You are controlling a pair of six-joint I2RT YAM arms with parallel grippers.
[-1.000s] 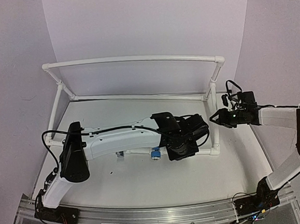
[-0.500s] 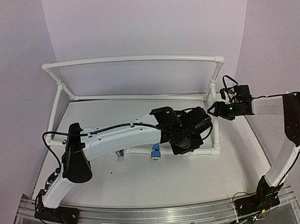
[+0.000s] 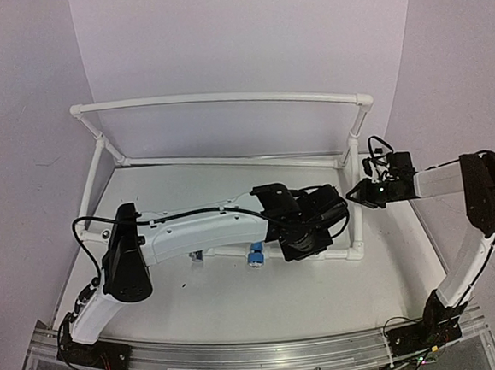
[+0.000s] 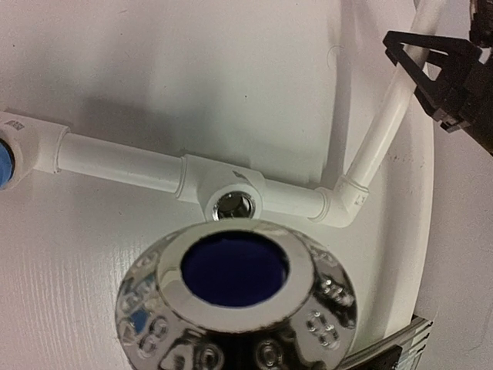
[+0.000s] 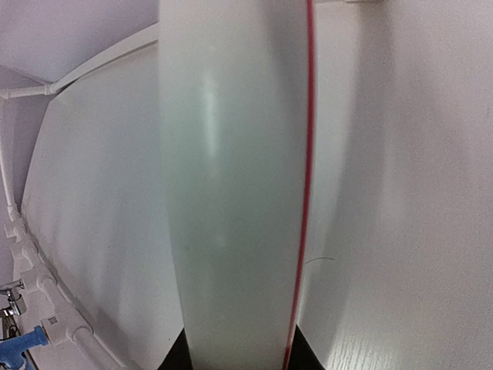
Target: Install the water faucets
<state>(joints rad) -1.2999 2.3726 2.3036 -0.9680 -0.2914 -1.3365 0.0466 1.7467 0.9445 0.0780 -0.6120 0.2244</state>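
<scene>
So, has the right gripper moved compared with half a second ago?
Yes. The right gripper has come nearer along the side pipe, toward the frame's front corner elbow.

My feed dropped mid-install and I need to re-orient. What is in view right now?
Table: one, white, under everything.
Pipe frame: one, white, standing on the table.
Tee socket: one, white with a metal thread, on the near rail, empty.
Blue faucet: one, light blue, on the near rail left of that socket.
Grey faucet: one, metal, on the same rail beyond the blue one.
Chrome-ended faucet: one, shiny with a blue centre, facing the empty socket.
Left pincer: one, black, carrying the chrome-ended faucet.
Right pincer: one, black, astride the frame's right upright; grip unclear.
</scene>
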